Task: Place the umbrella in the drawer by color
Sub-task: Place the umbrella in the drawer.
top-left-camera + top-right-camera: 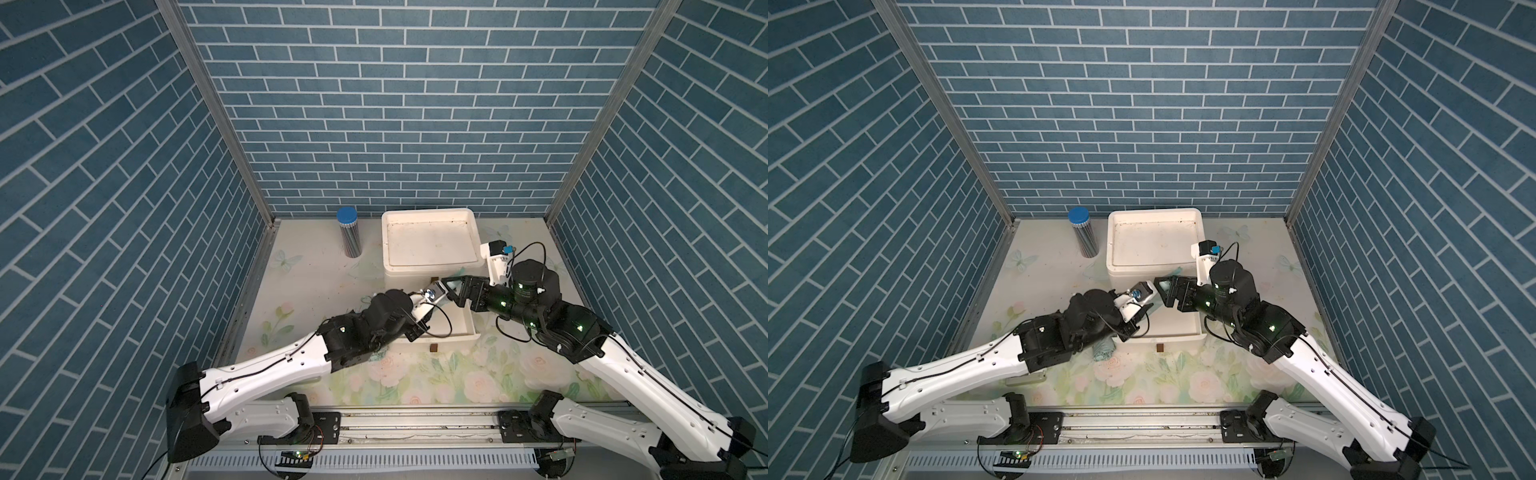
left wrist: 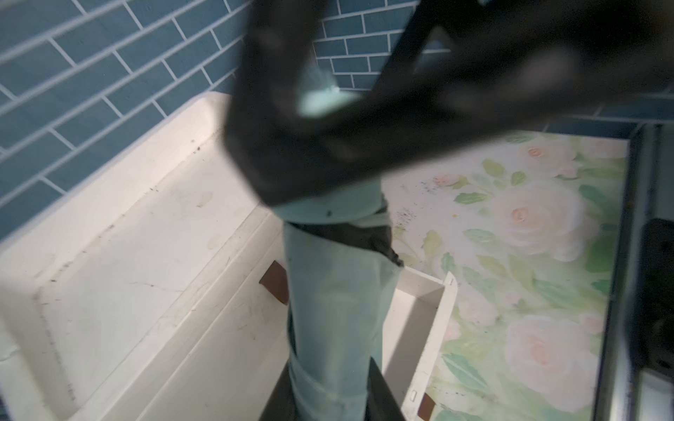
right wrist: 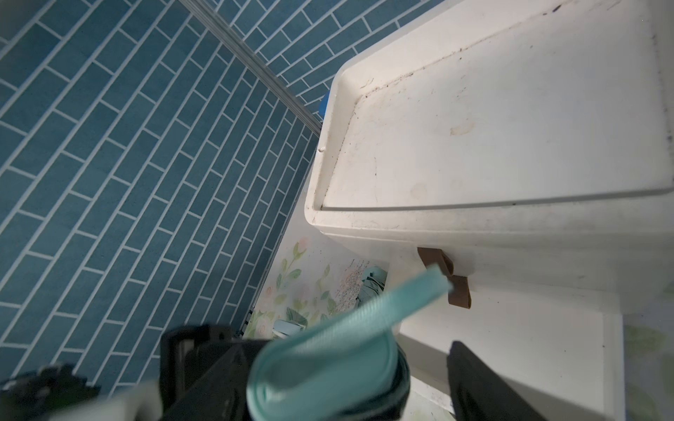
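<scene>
Our left gripper (image 2: pixel 333 397) is closed tight on the light green umbrella (image 2: pixel 335 310), which slants above the edge of the open drawer (image 1: pixel 436 338) of the white box (image 1: pixel 432 270). Our right gripper (image 1: pixel 449 293) is wide open around the umbrella's handle end.

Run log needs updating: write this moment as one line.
left pincer: shut on mint umbrella | right pincer: open, astride its strap end | drawer: open, umbrella held above it
</scene>
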`<act>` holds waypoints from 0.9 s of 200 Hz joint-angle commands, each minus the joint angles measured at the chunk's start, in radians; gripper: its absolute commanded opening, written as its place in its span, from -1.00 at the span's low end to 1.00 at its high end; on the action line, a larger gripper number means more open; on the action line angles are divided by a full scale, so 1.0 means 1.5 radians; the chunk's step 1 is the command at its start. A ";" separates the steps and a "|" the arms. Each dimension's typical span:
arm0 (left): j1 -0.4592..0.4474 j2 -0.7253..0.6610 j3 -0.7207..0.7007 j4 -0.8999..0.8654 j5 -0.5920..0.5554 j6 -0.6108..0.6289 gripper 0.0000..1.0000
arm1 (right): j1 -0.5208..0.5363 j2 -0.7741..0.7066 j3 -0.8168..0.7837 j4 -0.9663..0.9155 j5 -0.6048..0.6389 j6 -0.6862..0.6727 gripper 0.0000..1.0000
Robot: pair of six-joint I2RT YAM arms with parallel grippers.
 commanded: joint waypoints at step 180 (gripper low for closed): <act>0.109 0.023 0.082 -0.101 0.525 -0.067 -1.00 | -0.074 -0.088 -0.064 0.118 -0.352 -0.219 0.07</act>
